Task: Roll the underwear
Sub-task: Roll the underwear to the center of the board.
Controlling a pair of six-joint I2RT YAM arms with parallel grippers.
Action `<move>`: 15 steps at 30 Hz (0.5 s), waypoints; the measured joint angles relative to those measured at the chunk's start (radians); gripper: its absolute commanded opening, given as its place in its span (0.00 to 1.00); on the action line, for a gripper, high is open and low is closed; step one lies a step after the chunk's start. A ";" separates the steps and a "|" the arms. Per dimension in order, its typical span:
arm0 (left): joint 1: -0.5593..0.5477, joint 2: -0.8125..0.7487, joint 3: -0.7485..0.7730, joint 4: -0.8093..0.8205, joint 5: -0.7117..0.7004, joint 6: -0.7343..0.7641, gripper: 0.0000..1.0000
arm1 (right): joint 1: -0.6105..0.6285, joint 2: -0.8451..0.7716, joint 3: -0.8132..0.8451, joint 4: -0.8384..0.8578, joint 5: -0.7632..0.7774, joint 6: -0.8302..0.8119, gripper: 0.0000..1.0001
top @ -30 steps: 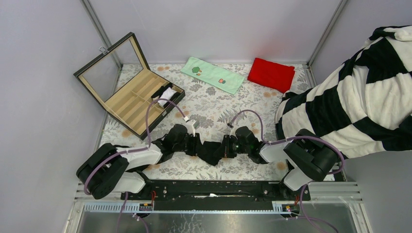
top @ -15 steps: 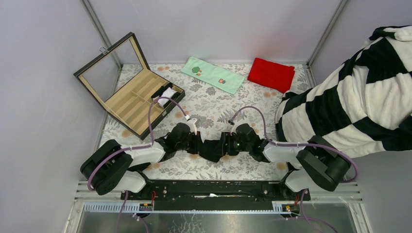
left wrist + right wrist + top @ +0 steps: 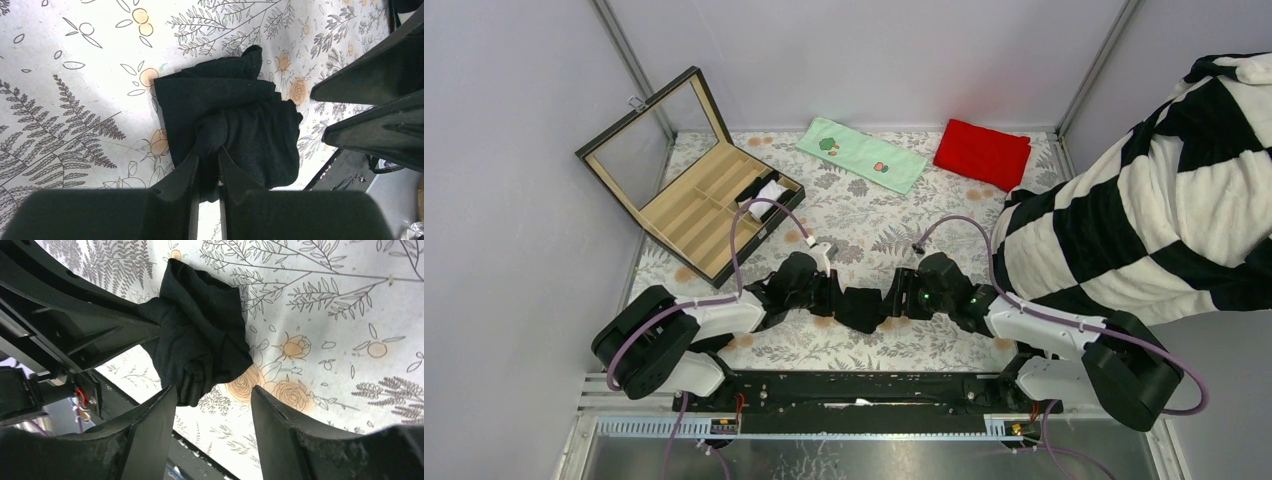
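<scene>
One piece of black underwear [image 3: 862,307] lies bunched on the flowered table cloth between my two grippers. It shows as a crumpled black bundle in the left wrist view [image 3: 235,120] and in the right wrist view [image 3: 200,340]. My left gripper [image 3: 208,154] is shut on a fold at the bundle's near edge; it sits just left of the bundle in the top view [image 3: 832,298]. My right gripper [image 3: 214,390] is open, its jaws apart just short of the bundle's other end, and sits to its right in the top view [image 3: 896,300]. More black cloth lies in the box [image 3: 749,190].
An open wooden divider box [image 3: 699,205] with a glass lid stands at the back left. A green towel [image 3: 861,154] and a red cloth [image 3: 981,153] lie at the back. A black-and-white striped blanket [image 3: 1154,200] fills the right side.
My right gripper has let go of the underwear and drawn back to the right, its arm swinging outward. The bundle has become more compact. My left gripper has closed on it.
</scene>
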 measured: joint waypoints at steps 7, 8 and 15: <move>-0.004 0.000 0.004 -0.007 -0.006 0.001 0.19 | 0.033 -0.027 0.008 -0.036 0.022 0.139 0.65; -0.004 0.000 0.005 -0.007 -0.007 0.001 0.19 | 0.043 -0.021 0.012 -0.035 0.024 0.153 0.65; -0.009 0.000 0.007 -0.010 -0.012 0.001 0.18 | 0.086 0.091 0.079 -0.026 0.040 0.207 0.61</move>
